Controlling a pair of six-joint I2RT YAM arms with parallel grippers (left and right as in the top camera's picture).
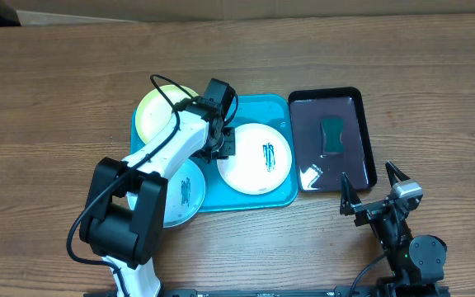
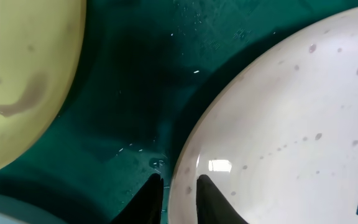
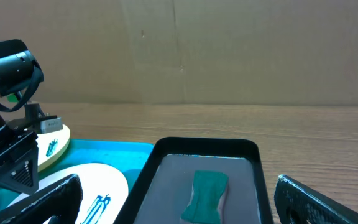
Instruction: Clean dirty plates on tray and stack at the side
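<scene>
White plate (image 1: 258, 161): on the tray (image 1: 279, 103), its near rim running right between your left tool's fingers (image 2: 151, 199); teal scribble shows on its face.
Left tool (image 2: 179, 183): nearly closed, one finger outside the rim and one over the plate. You cannot tell whether the pads are pinching.
Yellow-green plate (image 1: 157, 107): just beside the tool on its other side, also on the tray, carrying a brownish smear.
Pale blue plate (image 1: 184, 194): back toward the arm's base, partly under the arm. It seems to overhang the tray's near rim, and it has a scribble on it.
Sponge (image 1: 332, 134): well off to the far side of the white plate, lying in the black tray (image 1: 357, 95).
Right tool (image 1: 366, 169): spread fully wide, holding nothing, near that black tray's front corner.
Progress: early, by your view. No plate looks clean, none is stacked on the bare bench (image 1: 56, 82), and all three are left to wipe and stack.
</scene>
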